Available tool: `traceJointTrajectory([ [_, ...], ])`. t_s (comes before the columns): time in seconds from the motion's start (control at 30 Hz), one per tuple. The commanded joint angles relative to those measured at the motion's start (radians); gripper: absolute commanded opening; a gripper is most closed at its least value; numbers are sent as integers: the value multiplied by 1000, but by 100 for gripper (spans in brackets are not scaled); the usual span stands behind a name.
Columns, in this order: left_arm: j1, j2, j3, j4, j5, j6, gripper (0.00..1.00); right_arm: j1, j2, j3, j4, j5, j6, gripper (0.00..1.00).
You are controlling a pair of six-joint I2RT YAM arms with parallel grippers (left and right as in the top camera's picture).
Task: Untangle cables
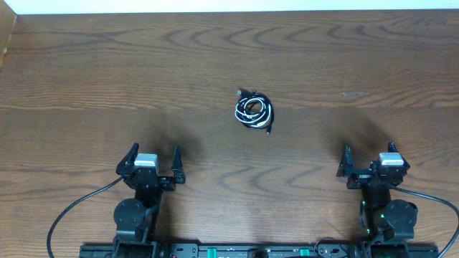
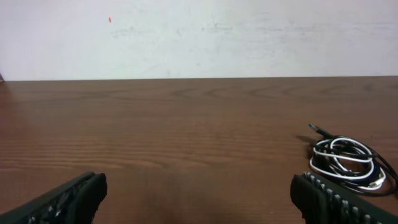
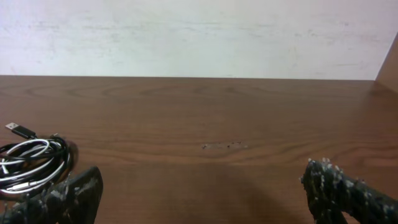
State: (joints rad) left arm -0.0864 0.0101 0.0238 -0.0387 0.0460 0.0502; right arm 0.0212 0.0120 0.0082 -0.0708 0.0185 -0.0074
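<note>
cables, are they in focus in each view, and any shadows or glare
Overhead: cables small but crisp, with two soft dark patches of shadow on the table nearer the camera's bottom edge. Left wrist: cables sharp, no glare. Right wrist: cables slightly soft, at the left edge.

A dark wooden table [image 1: 86, 72] with a faint scuff [image 3: 224, 145] meets a white wall [image 2: 199, 37].

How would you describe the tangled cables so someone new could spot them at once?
Start with the brown wooden table. Near its middle lie the cables, coiled into one small knot. Unlike the thick black arm wires at the near edge, these are thin loops, black and white.
</note>
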Motion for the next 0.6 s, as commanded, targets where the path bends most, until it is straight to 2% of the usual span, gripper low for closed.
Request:
traceJointTrajectory([
  [0.0, 5, -4, -20, -31, -28, 8, 100, -6, -3, -3, -4, -2, 10, 99],
  [0.03, 5, -4, -20, -27, -22, -12, 100, -6, -3, -3, -4, -2, 10, 99],
  [0.07, 5, -4, -20, -17, 55, -88, 100, -6, -3, -3, -4, -2, 10, 99],
  [0.13, 4, -4, -20, 21, 289, -263, 100, -5, -3, -3, 43, -18, 34, 99],
  [0.17, 4, -4, -20, 58, 430, -357, 100, -5, -3, -3, 97, -53, 93, 99],
  [0.23, 4, -4, -20, 132, 607, -469, 100, -3, -3, -3, 205, -203, 298, 99],
  [0.3, 4, -4, -20, 180, 662, -479, 100, -3, -3, -3, 246, -342, 454, 99],
  [0.4, 4, -4, -16, 327, 740, -515, 100, -3, -3, -3, 252, -474, 588, 99],
  [0.5, 4, -4, 27, 454, 743, -565, 100, -3, -3, -3, 371, -512, 764, 99],
  [0.57, 5, 0, 87, 460, 744, -559, 100, -3, -3, -2, 540, -546, 754, 99],
])
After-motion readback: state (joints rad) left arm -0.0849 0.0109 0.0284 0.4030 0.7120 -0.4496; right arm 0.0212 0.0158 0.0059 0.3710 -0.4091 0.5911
